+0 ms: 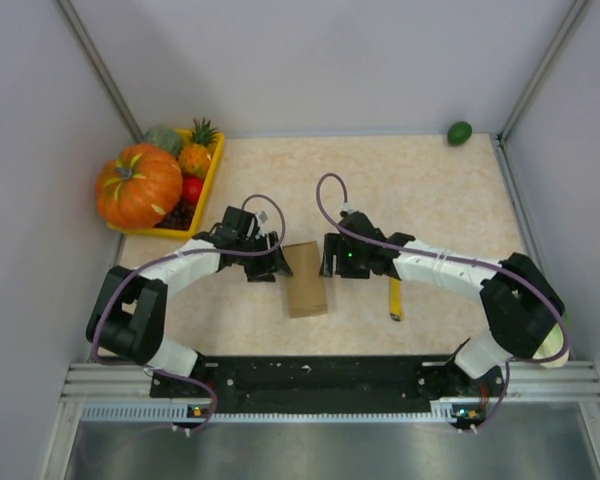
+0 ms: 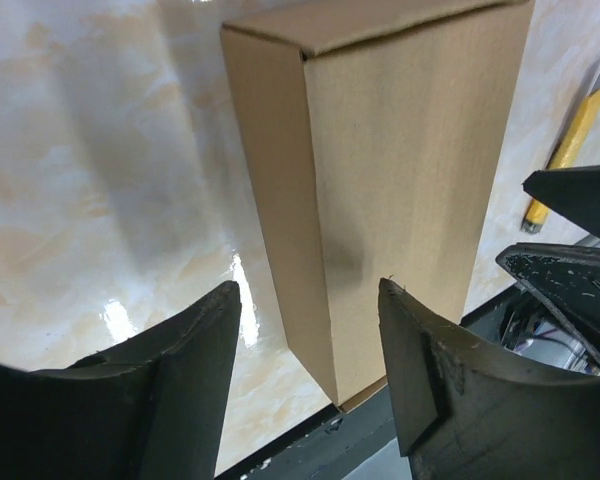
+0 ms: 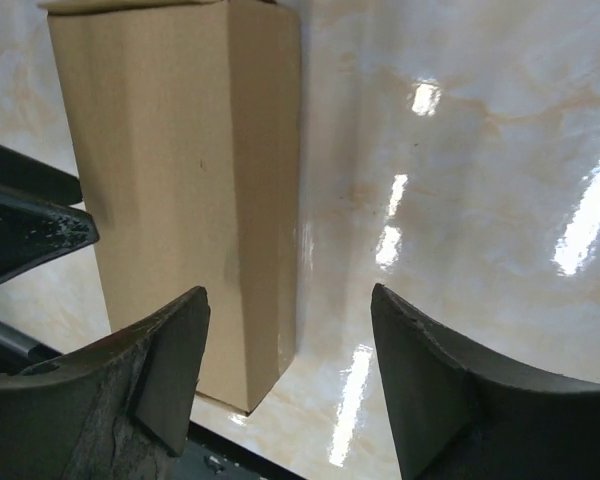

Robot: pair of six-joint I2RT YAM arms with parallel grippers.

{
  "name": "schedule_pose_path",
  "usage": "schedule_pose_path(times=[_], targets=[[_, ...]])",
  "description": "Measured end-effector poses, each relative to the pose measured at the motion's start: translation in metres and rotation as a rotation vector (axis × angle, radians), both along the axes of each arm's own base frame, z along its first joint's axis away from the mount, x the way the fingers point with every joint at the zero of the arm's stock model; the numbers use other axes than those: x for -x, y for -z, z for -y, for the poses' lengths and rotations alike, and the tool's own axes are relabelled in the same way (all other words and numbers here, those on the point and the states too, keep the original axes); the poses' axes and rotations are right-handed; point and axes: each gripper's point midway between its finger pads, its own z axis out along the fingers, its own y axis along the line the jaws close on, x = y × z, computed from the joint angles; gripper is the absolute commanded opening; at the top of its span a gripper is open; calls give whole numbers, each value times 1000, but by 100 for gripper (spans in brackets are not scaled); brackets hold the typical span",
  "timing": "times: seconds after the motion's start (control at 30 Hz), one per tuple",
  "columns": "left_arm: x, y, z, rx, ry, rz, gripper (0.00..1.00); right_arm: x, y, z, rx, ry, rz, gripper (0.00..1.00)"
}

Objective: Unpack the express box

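– Starting with the small plain brown cardboard box (image 1: 306, 280): where does it lie?

– Flat on the pale marbled bench (image 1: 430, 190), about midway between the two arms, with its long side running from the arm bases toward the far wall. Its top face lies closed.

– And the grippers?

– They flank its far end. The left gripper (image 1: 267, 262) sits just beside the box's left edge, and the right gripper (image 1: 330, 262) just beside its right edge. In the overhead view both look very close to the cardboard, but I cannot tell whether either touches it.

– Are they spread or pressed together?

– Spread, both of them. In the left wrist view the left gripper (image 2: 308, 290) has its two dark fingers apart, with the box (image 2: 400, 180) beyond them and nothing pinched. The right wrist view shows the same for the right gripper (image 3: 288, 295): its fingers are apart, the box (image 3: 170, 180) lies off to the left and bare bench shows between them.

– What lies further out?

– A yellow utility knife (image 1: 395, 298) lies on the bench near the box's right side, under the right arm. At the far left corner stands a yellow plastic tray (image 1: 212, 178) with an orange pumpkin (image 1: 138, 185) and a pineapple (image 1: 195, 155). A green round fruit (image 1: 460, 132) sits at the far right edge.
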Motion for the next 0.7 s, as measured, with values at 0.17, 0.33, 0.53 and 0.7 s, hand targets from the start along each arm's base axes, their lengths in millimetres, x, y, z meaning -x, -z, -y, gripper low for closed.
schedule_pose_path(times=[0.17, 0.33, 0.53, 0.7], targets=[[16, 8, 11, 35, 13, -46, 49, 13, 7, -11, -62, -55, -49, 49], [17, 8, 26, 78, 38, -51, 37, 19, 14, -24, -103, -108, -88, 45], [15, 8, 34, 114, 46, -56, 34, 25, 18, -28, -117, -148, -129, 35], [12, 8, 43, 143, 50, -56, 33, 26, 17, -21, -102, -145, -140, 34]])
